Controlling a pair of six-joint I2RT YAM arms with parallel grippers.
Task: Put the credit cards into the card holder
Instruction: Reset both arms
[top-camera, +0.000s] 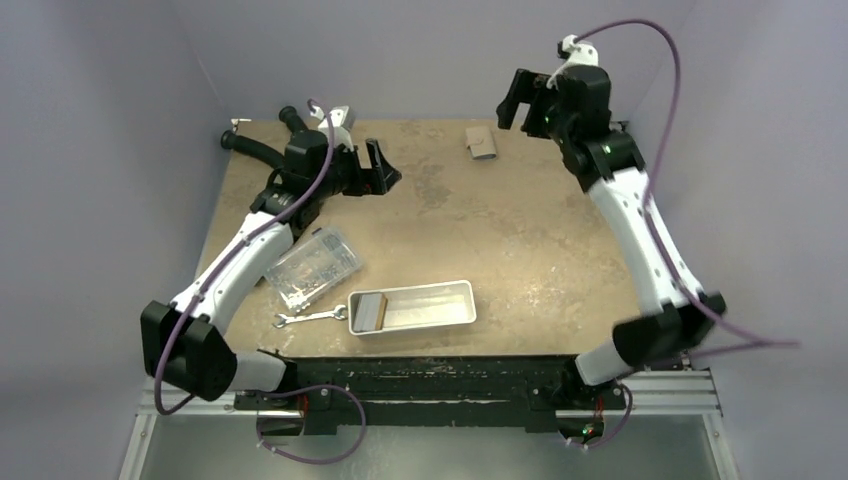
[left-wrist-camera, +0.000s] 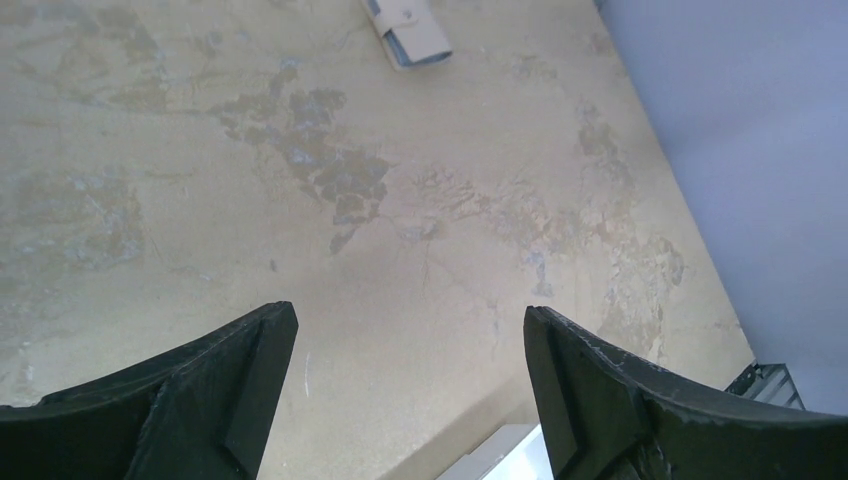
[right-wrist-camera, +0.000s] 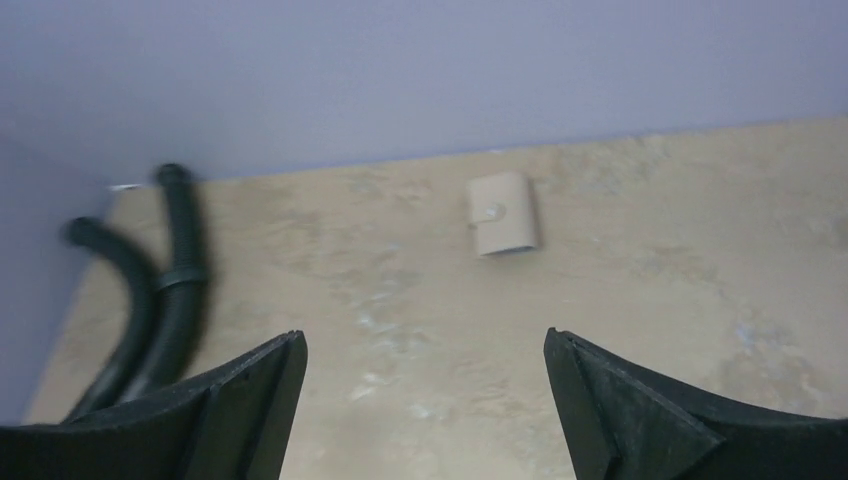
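The card holder (top-camera: 481, 143) lies folded shut at the back of the table, beige with a small snap; it also shows in the left wrist view (left-wrist-camera: 410, 35) and the right wrist view (right-wrist-camera: 503, 214). Grey and tan-brown credit cards lie in the left end of the white tray (top-camera: 425, 291). My left gripper (top-camera: 383, 170) (left-wrist-camera: 410, 315) hovers open and empty at the back left, well left of the holder. My right gripper (top-camera: 520, 100) (right-wrist-camera: 425, 340) hangs open and empty, raised above the table just right of the holder.
A clear plastic box (top-camera: 312, 266) of small metal parts sits left of the tray, with a silver wrench (top-camera: 310, 318) at the front beside it. Black curved handles (top-camera: 260, 150) (right-wrist-camera: 170, 290) lie in the back left corner. Grey walls close in the table.
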